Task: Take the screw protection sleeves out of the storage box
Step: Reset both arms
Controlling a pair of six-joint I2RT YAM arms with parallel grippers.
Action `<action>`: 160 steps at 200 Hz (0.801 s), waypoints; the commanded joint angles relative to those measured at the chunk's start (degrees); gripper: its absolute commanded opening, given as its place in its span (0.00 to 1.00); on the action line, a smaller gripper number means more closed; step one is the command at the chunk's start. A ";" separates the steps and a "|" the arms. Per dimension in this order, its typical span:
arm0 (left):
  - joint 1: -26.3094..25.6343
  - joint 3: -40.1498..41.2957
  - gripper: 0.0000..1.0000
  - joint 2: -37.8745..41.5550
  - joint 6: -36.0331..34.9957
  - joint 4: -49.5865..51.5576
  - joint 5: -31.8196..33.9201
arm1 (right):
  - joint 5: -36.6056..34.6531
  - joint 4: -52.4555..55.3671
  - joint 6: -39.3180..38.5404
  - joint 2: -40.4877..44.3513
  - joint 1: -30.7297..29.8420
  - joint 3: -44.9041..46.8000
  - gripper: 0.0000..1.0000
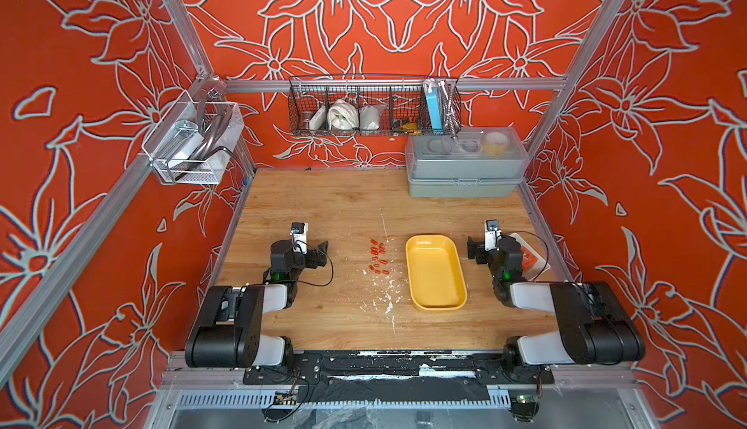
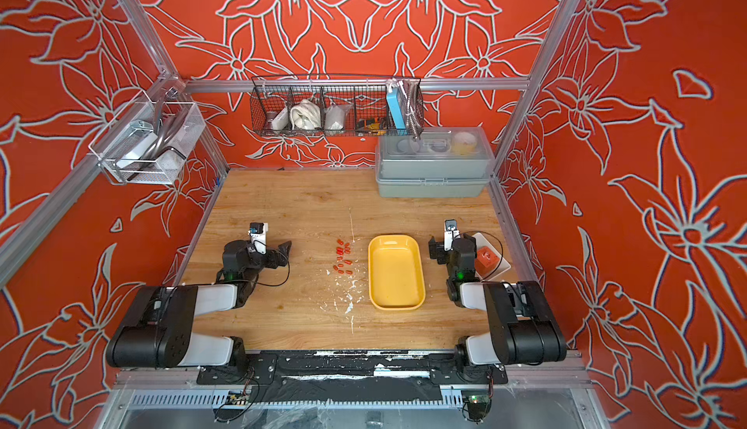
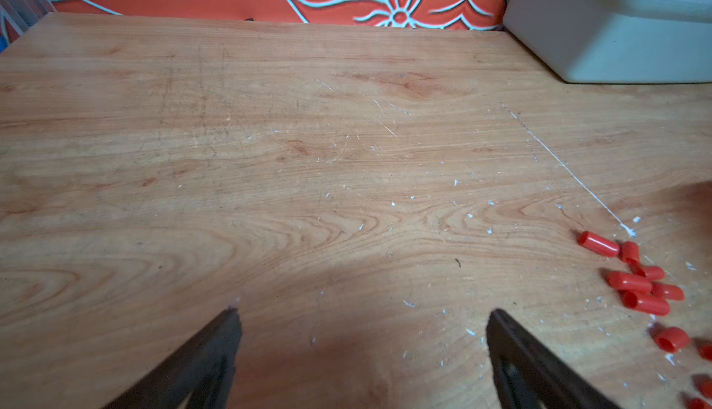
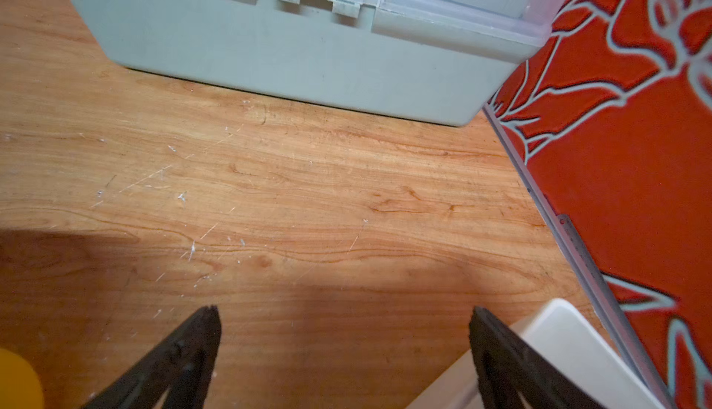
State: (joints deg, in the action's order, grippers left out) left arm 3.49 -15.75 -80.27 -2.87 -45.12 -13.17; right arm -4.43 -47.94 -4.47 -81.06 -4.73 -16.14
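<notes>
Red sleeves (image 1: 378, 256) lie on the table (image 1: 323, 204) at frame centre in both top views, in a loose column just left of the yellow tray (image 1: 435, 275), not touching it. Tray interior shows bare: removal appears complete, with nothing visibly remaining inside. Sleeves lie on their sides, axes mixed. Tray long axis runs top to bottom of frame, slightly tilted. Left gripper (image 3: 362, 318) and right gripper (image 4: 345, 314): jaws spread wide, holding nothing

Red screw protection sleeves (image 3: 630, 282) on wooden table (image 3: 269, 137), near wide-apart left end effector (image 3: 364, 312)
</notes>
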 commanded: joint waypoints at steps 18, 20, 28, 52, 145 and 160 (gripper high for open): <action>0.42 -0.73 0.98 0.10 0.59 -0.84 0.60 | 5.21 1.31 1.57 0.46 2.73 -1.70 0.99; 0.39 -0.70 0.98 0.11 0.59 -0.84 0.65 | 5.22 1.28 1.61 0.48 2.74 -1.66 0.99; 0.40 -0.69 0.98 0.20 0.59 -0.80 0.61 | 5.21 1.25 1.57 0.48 2.82 -1.61 0.99; 0.42 -0.69 0.98 0.16 0.59 -0.84 0.64 | 5.14 1.27 1.57 0.46 2.66 -1.61 0.99; 0.51 -0.69 0.98 0.13 0.59 -0.84 0.61 | 5.11 1.35 1.59 0.35 2.76 -1.70 0.99; 0.47 -0.71 0.98 0.19 0.59 -0.84 0.62 | 5.13 1.27 1.57 0.46 2.71 -1.61 0.99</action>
State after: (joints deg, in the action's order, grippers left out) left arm 3.49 -15.75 -80.27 -2.52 -45.12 -12.71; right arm 0.08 -47.07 -3.66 -81.03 -2.26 -16.86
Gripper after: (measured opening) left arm 0.984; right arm 0.992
